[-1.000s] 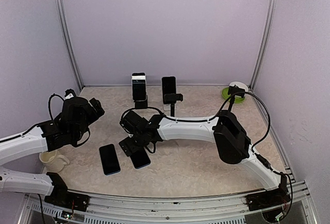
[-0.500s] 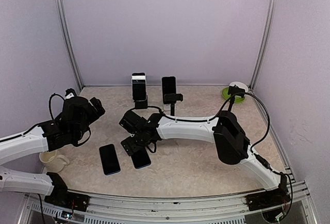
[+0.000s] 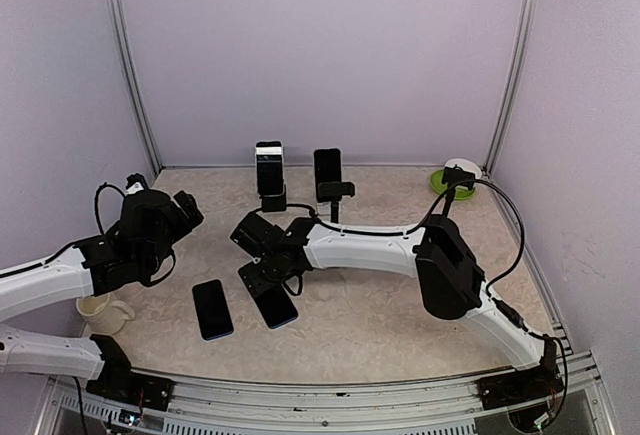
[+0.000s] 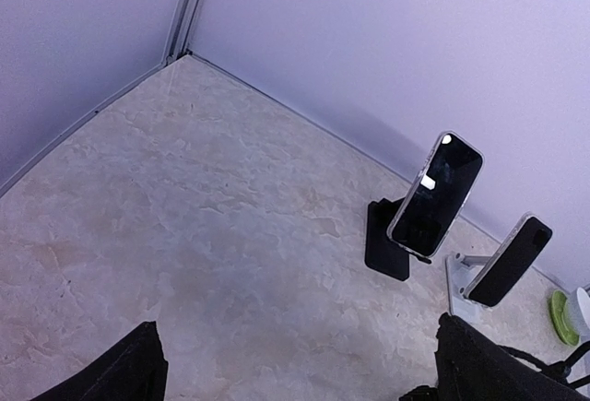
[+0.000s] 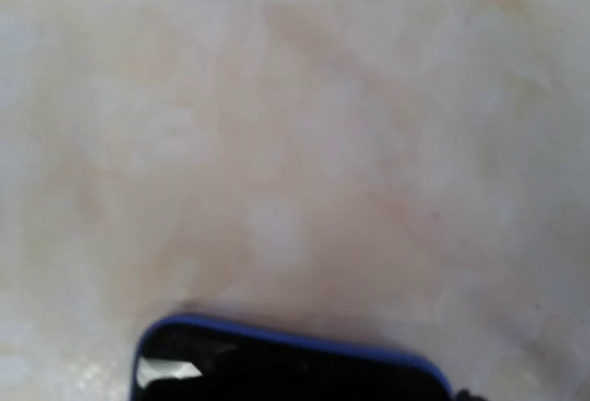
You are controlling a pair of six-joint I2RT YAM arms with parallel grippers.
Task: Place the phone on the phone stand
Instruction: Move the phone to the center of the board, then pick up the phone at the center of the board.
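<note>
- The blue-cased phone [image 3: 277, 306] lies flat on the counter [image 3: 380, 305] towards the near edge. A second phone [image 3: 212, 309] lies flat at its 9 o'clock, apart from it, and a cream cup [image 3: 100, 310] sits further out the same way.
- The right fingers [image 3: 266, 277] are low over the blue-cased phone's far end. The wrist view shows only that end [image 5: 286, 364], so I cannot tell how wide they stand or whether they grip it.
- A thin phone lying flat offers little to bite. The pick looks best done by straddling the long edges squarely and closing firmly before any lift.
- The left fingers [image 3: 188, 205], at about 10 o'clock of that phone, are spread wide and hold nothing.
- At 12 o'clock, near the back wall, a black stand [image 3: 272, 198] and a second stand [image 3: 334, 195] each carry an upright phone. I see a free black stand in front of the second one, so confirm the target before carrying.
</note>
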